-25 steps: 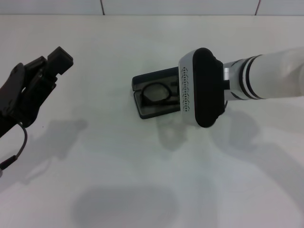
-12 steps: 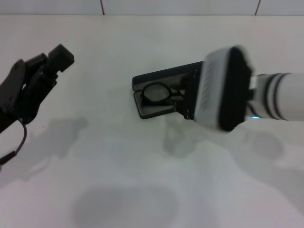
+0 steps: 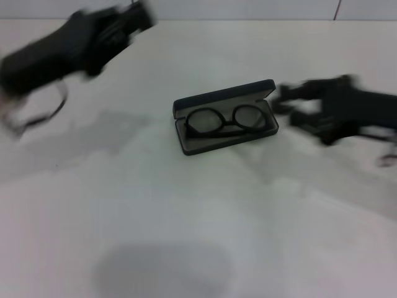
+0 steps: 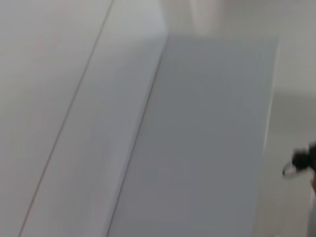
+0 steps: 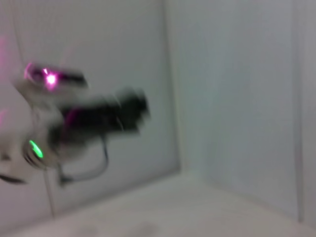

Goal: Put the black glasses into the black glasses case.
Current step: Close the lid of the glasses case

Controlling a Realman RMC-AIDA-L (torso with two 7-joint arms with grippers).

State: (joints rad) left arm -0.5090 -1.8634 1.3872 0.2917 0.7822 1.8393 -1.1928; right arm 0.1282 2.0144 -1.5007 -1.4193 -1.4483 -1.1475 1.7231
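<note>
— Where are the task's things found?

— The black glasses case is seen lying open on the white table, a little beyond its middle, lid tipped back toward the far side. The black glasses are laid inside on the grey lining, lenses toward the lid; nothing is seen sticking over the rim.

— And the grippers?

— The right gripper is seen just right of the case, apart from it, and nothing is carried in it. Its fingers are smeared, so how wide they are spread cannot be told. The left gripper is held high at the far left, well apart from the case; it is smeared too, nothing is seen in it, and its opening cannot be told either.

— What step is judged to be in hand?

— The placing looks done; clearing away is what seems to be left. It is done well if the case is not brushed and the lid is not knocked — a light case would be slid easily on so smooth a top.

— What is hidden or hard to make out?

— The temple arms are lost against the dark frame, so their fold cannot be confirmed. In the left wrist view only pale panels and a dark scrap at one edge are shown; in the right wrist view the other arm is shown blurred, with coloured lights.
</note>
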